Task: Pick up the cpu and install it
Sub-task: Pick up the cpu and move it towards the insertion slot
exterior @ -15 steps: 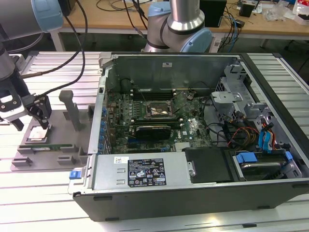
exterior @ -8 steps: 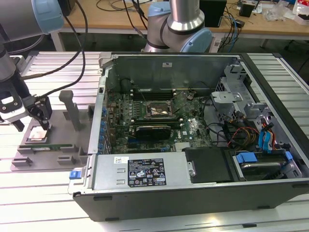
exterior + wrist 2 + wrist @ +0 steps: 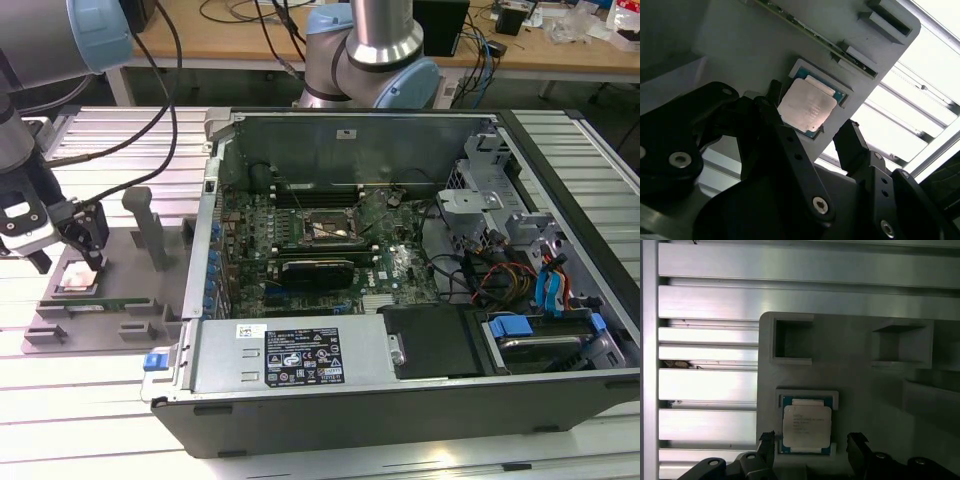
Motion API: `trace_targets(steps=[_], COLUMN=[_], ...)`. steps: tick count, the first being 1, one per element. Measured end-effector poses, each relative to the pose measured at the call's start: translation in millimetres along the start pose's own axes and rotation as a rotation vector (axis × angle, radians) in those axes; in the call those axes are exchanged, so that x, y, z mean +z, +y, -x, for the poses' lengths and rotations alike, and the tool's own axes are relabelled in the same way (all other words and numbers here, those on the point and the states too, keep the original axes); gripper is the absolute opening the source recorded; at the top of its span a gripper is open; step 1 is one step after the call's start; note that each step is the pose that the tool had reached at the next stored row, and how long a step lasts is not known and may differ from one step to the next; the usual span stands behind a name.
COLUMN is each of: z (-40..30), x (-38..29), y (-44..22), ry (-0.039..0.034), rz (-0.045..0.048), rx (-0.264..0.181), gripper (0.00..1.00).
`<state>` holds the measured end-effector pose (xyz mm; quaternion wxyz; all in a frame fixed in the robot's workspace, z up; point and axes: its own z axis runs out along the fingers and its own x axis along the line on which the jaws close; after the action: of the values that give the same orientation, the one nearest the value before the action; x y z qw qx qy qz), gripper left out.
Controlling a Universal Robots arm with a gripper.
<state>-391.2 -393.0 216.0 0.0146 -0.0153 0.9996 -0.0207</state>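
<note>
Print on the cpu (image 3: 806, 426) and the case label (image 3: 302, 356) cannot be read.

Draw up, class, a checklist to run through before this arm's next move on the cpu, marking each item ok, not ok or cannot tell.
1. The cpu lies flat in its recess in the grey holder: ok.
2. The pincer is open: ok.
3. Its fingers stand on either side of the cpu, not touching it: ok.
4. The pincer is low enough to close on the cpu's edges: cannot tell.
5. The computer case is open on top: ok.
6. The socket is empty and unlatched: cannot tell.
</note>
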Motion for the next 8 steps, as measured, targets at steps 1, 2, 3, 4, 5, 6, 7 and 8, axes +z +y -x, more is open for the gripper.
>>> trace_targets(steps=[1, 2, 3, 4, 5, 6, 7, 8], z=[0.0, 0.0, 0.0, 0.0, -0.1, -0.2, -0.1, 0.2], x=[0.5, 0.8, 1.3, 2.2, 3.6, 5.9, 8.1, 9.1], y=[0.0, 0.0, 0.1, 0.1, 0.2, 0.9, 2.3, 3.4], ry=[-0.0001, 0.0, -0.0002, -0.0003, -0.0001, -0.0002, -0.0002, -0.0001], rz=[0.0, 0.0001, 0.0001, 0.0002, 0.0001, 0.0, -0.0002, -0.0002], rx=[0.0, 0.0, 0.0, 0.0, 0.0, 0.0, -0.002, -0.003], gripper=[0.69, 0.69, 0.69, 0.69, 0.69, 0.69, 0.69, 0.69])
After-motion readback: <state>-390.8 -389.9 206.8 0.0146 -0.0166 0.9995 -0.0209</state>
